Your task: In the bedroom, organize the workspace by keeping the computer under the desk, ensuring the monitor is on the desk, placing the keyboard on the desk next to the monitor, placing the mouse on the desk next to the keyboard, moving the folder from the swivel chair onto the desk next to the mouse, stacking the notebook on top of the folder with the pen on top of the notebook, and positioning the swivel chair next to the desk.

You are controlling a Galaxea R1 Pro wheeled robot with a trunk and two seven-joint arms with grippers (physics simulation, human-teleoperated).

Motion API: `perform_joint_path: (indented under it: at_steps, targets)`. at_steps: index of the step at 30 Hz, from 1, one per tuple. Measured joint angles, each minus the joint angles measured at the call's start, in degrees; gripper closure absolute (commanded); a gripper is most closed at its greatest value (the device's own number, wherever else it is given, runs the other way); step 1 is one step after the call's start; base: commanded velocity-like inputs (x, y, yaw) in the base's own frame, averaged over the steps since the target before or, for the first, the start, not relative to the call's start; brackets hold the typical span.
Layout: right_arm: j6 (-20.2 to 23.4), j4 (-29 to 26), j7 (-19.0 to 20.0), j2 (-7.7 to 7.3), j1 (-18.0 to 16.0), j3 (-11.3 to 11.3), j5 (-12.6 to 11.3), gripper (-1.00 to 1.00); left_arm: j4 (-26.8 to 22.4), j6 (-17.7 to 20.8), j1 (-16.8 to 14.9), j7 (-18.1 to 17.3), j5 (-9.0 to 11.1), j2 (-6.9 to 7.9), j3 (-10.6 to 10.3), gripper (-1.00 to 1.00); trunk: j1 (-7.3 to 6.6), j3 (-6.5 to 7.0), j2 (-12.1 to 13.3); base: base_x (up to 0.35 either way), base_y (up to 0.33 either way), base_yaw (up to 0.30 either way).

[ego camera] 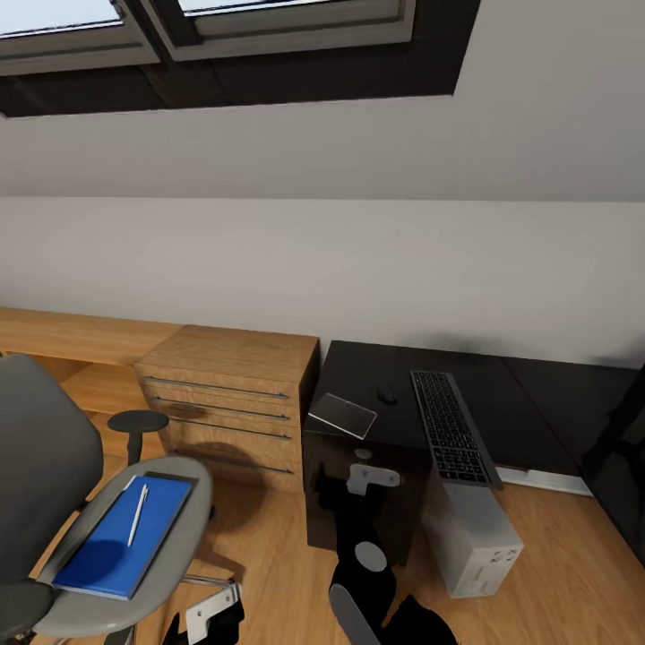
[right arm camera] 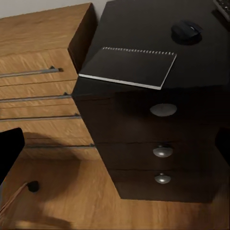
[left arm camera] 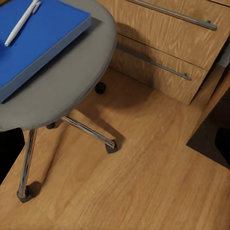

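On the black bench (ego camera: 502, 394) against the wall lay the keyboard (ego camera: 452, 427), with the mouse (ego camera: 387, 395) just beside its far end and the dark notebook (ego camera: 342, 415) near the bench's front corner above the drawers. Computer (ego camera: 475, 533) stood on the floor below the keyboard end, partly tucked under. No monitor could be made out for certain; a dark shape at the right edge was too cropped to name. Swivel chair (ego camera: 134, 537) stood apart from the bench, in front of the wooden drawer unit (ego camera: 228, 399), carrying the blue folder (ego camera: 125, 536) with the white pen (ego camera: 137, 514) lying on top of it. Left arm's pincer (ego camera: 210, 612) hung low beside the chair seat; right arm (ego camera: 363, 502) was raised in front of the bench drawers. Whether either pincer was open or closed I could not tell, and neither appeared to have hold of anything. Judged risks: lifting the folder with the pen loose on it would likely roll the pen off onto the floor; a push on the seat rim could roll the chair away on its castors; the folder, flat on the seat, offers little edge to pinch.
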Motion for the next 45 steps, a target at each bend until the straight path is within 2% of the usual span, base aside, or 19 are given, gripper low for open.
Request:
perform_joint_path:
  at_steps: [3,5,7,9,12,13,16,19,20,22,23,25,27,29,32,33,38,41,45]
  targets:
    - [0.0,4.4,1.8,1.40,-2.6,0.0,1.9,-1.00,0.0,0.0,0.0,0.2,0.0,0.00,0.0,-1.00,0.00,0.00,0.0,0.000,0.000,0.000]
    - [-0.1,10.8,4.5,2.69,-7.5,-0.2,3.4,-1.00,-0.1,0.0,0.0,0.2,0.0,0.00,0.0,-1.00,0.00,0.00,0.0,0.000,0.000,0.000]
    - [-0.4,15.7,6.5,2.74,-11.8,-0.3,3.9,-1.00,-0.1,0.0,0.0,0.3,0.0,-0.02,-0.1,-1.00,0.00,0.01,0.0,0.000,0.000,0.000]
    - [-2.2,24.7,9.4,2.74,-18.6,-0.5,4.3,-1.00,-0.1,0.0,0.0,0.3,0.0,-0.04,-0.1,-1.00,0.00,0.01,0.0,0.000,0.000,0.000]
    - [-7.7,37.9,12.3,2.74,-26.8,-1.0,4.0,-1.00,-0.1,0.0,0.0,0.3,0.0,-0.07,-0.1,-1.00,0.00,0.01,0.0,0.000,0.000,0.000]
    - [-14.9,47.2,13.7,2.74,-31.4,-2.0,2.6,-1.00,-0.1,0.0,0.0,0.2,0.0,-0.08,-0.1,-1.00,0.00,0.01,0.0,0.000,0.000,0.000]
    - [-21.8,53.6,14.2,2.74,-33.9,-2.5,-0.9,-1.00,-0.1,0.0,0.0,0.3,0.0,-0.09,-0.1,-1.00,0.00,0.00,0.0,0.000,0.000,0.000]
    - [-25.1,56.4,14.5,2.74,-34.7,-3.1,-4.8,-1.00,0.1,0.0,0.0,0.4,0.0,-0.09,-0.1,-1.00,0.00,0.00,0.0,0.000,0.000,0.000]
    - [-26.4,58.1,14.6,2.74,-34.9,-3.6,-7.7,-1.00,0.4,0.0,0.0,0.4,0.0,-0.09,-0.1,-1.00,0.00,0.00,0.0,0.000,0.000,0.000]
    - [-27.4,59.7,14.8,2.74,-35.1,-4.1,-10.7,-1.00,0.9,-0.1,0.0,0.5,0.0,-0.12,-0.1,-1.00,0.00,0.00,0.0,0.000,0.000,0.000]
    - [-28.9,62.1,14.9,2.74,-35.3,-4.8,-14.8,-1.00,1.9,-0.1,0.0,0.5,0.0,-0.20,-0.2,-1.00,0.00,0.00,0.0,0.000,0.000,0.000]
    - [-29.6,63.2,15.0,2.74,-35.4,-4.9,-16.4,-1.00,2.1,0.1,0.0,0.3,0.0,-0.30,-0.4,-1.00,0.00,0.00,0.0,0.000,0.000,0.000]
    - [-29.9,63.8,15.2,2.74,-35.4,-5.0,-17.2,-1.00,-0.7,1.9,-0.1,0.0,0.1,-0.82,-0.5,-1.00,0.00,0.00,0.0,0.000,0.000,0.000]
    - [-29.8,64.0,15.4,2.74,-35.4,-5.0,-17.5,-1.00,-3.9,4.8,-0.1,-0.1,0.2,-1.14,-0.5,-1.00,0.00,0.00,0.0,0.000,0.000,0.000]
    - [-29.3,64.1,15.9,2.74,-35.4,-5.0,-17.7,-1.00,-9.8,12.7,-0.2,-0.3,0.7,-1.53,-0.6,-1.00,0.00,0.01,0.0,0.000,0.000,0.000]
    - [-28.6,64.0,16.3,2.74,-35.4,-5.0,-17.8,-1.00,-13.9,19.8,-0.2,-0.4,0.9,-1.63,-0.6,-1.00,0.00,0.01,0.0,0.000,0.000,0.000]
    - [-24.8,63.9,18.1,2.74,-35.4,-5.2,-18.0,-1.00,-21.9,37.8,-0.3,-1.0,2.3,-1.63,-0.6,-1.00,0.00,0.00,0.0,0.000,0.000,0.000]
    - [-22.1,63.8,19.9,2.74,-35.4,-5.2,-18.1,-1.00,-23.9,43.2,-0.3,-1.2,3.9,-1.63,-0.5,-1.00,0.00,0.00,0.0,0.000,0.000,0.000]
    - [-19.2,63.7,22.7,2.74,-35.4,-5.3,-18.2,-1.00,-25.2,46.1,-0.3,-1.4,5.1,-1.50,-0.4,-1.00,0.00,0.00,0.0,0.000,0.000,0.000]
